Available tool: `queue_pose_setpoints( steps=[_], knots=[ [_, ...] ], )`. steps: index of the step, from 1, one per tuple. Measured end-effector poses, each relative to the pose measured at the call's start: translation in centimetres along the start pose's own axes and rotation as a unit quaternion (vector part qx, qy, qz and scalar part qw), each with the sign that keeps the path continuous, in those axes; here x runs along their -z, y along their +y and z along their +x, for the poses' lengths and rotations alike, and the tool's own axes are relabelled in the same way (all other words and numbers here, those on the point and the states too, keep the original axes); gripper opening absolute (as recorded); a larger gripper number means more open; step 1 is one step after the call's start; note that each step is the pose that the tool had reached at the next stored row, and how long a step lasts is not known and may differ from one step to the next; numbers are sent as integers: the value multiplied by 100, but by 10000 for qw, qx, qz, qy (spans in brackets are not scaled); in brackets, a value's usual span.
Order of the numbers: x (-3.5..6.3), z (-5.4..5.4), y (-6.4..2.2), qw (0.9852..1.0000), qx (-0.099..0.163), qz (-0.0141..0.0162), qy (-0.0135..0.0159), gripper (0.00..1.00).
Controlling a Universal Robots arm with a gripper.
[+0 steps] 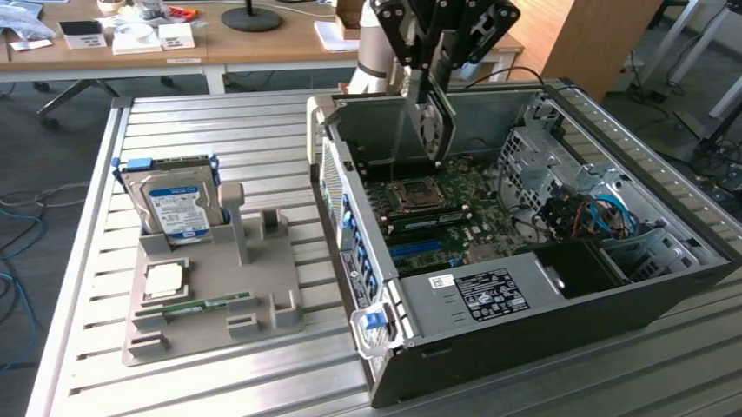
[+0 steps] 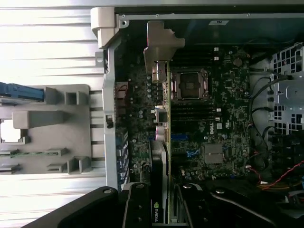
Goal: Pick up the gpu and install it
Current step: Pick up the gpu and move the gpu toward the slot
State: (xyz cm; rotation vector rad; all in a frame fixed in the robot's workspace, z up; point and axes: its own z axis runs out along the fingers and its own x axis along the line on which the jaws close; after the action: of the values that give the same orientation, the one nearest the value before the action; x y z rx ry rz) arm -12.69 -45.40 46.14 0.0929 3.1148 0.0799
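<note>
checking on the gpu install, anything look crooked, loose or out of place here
Nothing stands out. The gpu hangs upright, edge down, in the gripper above the motherboard inside the open case, not visibly tilted. The hard drive stands in its grey holder beside the case.

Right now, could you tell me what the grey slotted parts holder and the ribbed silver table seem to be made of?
Grey slotted parts holder: probably plastic, matte, uniform grey, chunky moulded posts.
Ribbed silver table: likely aluminium, brushed sheen, bright glare on slats.
</note>
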Motion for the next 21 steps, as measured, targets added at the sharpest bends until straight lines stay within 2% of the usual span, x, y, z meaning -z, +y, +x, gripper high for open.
queue_pose_setpoints(
  steps=[12, 21],
  knots=[
    [-21, -278, 17, 10000, 0, -1, 0, 27],
    [-21, -286, 17, 10000, 0, 0, 0, 27]
  ],
)
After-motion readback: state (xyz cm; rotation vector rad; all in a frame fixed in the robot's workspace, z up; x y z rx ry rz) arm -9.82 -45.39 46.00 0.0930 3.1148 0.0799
